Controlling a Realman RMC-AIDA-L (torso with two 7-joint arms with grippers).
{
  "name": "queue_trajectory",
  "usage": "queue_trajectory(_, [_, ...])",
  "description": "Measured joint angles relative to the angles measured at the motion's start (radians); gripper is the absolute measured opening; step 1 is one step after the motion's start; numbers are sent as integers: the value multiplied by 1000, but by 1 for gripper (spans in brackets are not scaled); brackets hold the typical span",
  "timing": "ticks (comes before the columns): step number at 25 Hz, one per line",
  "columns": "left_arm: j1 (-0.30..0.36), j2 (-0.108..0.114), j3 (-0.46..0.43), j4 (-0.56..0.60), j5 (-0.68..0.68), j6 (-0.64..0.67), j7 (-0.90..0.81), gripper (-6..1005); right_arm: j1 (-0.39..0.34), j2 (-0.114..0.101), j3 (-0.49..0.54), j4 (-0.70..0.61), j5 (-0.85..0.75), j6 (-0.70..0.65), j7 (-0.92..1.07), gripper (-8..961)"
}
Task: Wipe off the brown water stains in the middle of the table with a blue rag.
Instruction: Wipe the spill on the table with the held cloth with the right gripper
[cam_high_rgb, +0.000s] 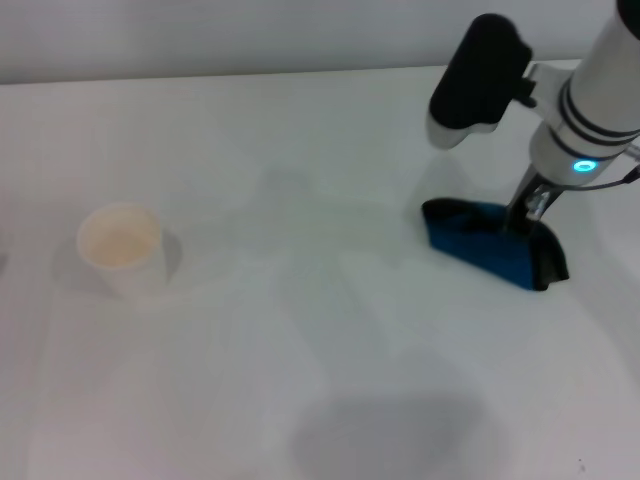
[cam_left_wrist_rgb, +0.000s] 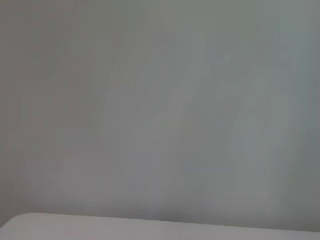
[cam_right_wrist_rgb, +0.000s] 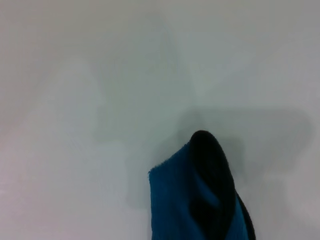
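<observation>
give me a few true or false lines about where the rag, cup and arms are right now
1. The blue rag lies on the robot's right side of the table. True.
2. The white paper cup is tipped over on its side. False: it stands upright, open end up.
3. The right pincer is down at the blue rag. True.
4. The left arm reaches across the table in the head view. False: no left arm shows there.
5. The cup touches the rag. False: they sit far apart, the cup on the robot's left.
</observation>
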Motion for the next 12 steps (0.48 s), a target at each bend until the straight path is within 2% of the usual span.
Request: queue_trajectory(12, [-6, 1, -1, 8, 0, 24, 0, 876, -28, -8, 174, 47, -61, -111, 3, 126])
